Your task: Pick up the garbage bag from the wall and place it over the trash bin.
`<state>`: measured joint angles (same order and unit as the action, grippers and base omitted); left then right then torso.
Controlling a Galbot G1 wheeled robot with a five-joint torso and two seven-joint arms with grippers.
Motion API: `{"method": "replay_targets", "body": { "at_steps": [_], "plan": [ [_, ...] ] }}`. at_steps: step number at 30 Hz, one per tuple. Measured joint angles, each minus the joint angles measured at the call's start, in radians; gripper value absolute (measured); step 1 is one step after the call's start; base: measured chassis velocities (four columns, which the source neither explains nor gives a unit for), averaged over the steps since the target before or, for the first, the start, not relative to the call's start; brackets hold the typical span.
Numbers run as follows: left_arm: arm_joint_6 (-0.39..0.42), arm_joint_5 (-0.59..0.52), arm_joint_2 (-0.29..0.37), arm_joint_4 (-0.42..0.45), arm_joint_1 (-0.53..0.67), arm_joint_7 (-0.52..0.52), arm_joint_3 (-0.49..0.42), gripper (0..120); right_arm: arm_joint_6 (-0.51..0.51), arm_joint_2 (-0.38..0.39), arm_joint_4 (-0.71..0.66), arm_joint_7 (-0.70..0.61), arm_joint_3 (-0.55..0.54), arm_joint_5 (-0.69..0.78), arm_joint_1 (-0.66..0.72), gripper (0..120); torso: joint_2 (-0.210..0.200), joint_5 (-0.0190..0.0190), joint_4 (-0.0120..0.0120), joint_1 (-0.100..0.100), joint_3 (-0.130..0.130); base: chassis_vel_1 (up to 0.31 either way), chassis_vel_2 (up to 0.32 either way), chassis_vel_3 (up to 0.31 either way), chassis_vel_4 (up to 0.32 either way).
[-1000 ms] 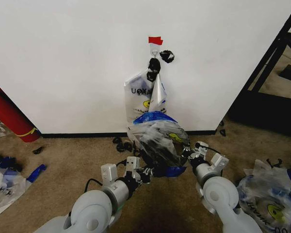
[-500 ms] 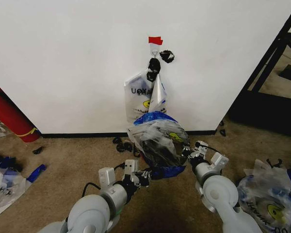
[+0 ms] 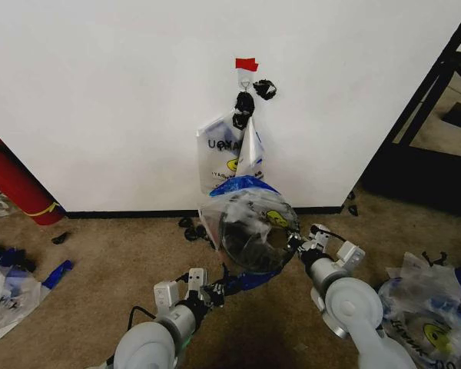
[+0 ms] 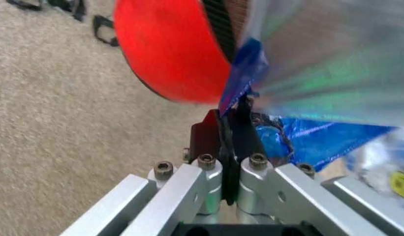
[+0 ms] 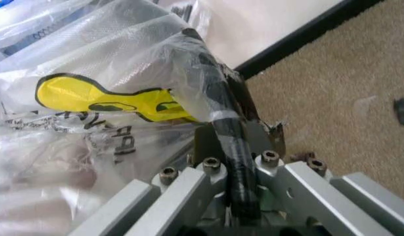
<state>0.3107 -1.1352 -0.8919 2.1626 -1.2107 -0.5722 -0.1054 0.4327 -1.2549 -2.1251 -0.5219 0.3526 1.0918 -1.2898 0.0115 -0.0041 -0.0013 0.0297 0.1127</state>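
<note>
Head view, left gripper (image 3: pixel 215 290) lower, garbage bag (image 3: pixel 253 231) wider

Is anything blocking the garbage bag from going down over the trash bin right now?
Nothing visible does. The garbage bag already drapes over the trash bin, its mouth stretched between the left gripper and right gripper, both clamped on its edge. Another bag hangs behind on the wall, clear of it.

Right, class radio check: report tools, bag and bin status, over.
Left tool shut on garbage bag, right tool likewise. Bag stretched over trash bin. Other bags on the wall hook.
</note>
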Motion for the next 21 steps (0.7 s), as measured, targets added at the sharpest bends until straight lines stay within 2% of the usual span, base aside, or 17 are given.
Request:
{"method": "replay_targets", "body": {
  "at_steps": [4, 12, 16, 18, 21],
  "plan": [
    [-0.009, 0.029, -0.029, -0.070, 0.023, 0.019, -0.003, 0, 0.005, 0.010, -0.008, 0.004, 0.006, 0.009, -0.024, 0, 0.000, 0.0001, 0.0001, 0.000, 0.000, 0.000, 0.000, 0.000, 0.000],
    [-0.033, 0.087, -0.061, -0.144, 0.031, 0.039, -0.002, 0, 0.005, 0.013, -0.021, 0.014, 0.010, 0.018, -0.039, 0, 0.000, 0.0000, 0.0001, 0.000, 0.000, 0.000, 0.000, 0.000, 0.000],
    [-0.024, 0.089, -0.054, -0.129, 0.016, 0.034, 0.005, 0, 0.004, 0.010, -0.022, 0.018, 0.006, 0.015, -0.040, 0, 0.000, 0.0000, 0.0002, 0.000, 0.000, 0.000, 0.000, 0.000, 0.000],
    [0.000, 0.089, -0.036, -0.097, 0.001, 0.024, 0.011, 8, -0.001, 0.009, -0.017, 0.018, 0.007, 0.010, -0.036, 0, 0.000, 0.0001, 0.0002, 0.000, 0.000, 0.000, 0.000, 0.000, 0.000],
    [0.010, 0.089, -0.022, -0.073, -0.010, 0.021, 0.014, 13, -0.006, 0.008, -0.013, 0.019, 0.008, 0.007, -0.031, 0, 0.000, 0.0003, 0.0003, 0.000, 0.000, 0.000, 0.000, 0.000, 0.000]
  ]
}}
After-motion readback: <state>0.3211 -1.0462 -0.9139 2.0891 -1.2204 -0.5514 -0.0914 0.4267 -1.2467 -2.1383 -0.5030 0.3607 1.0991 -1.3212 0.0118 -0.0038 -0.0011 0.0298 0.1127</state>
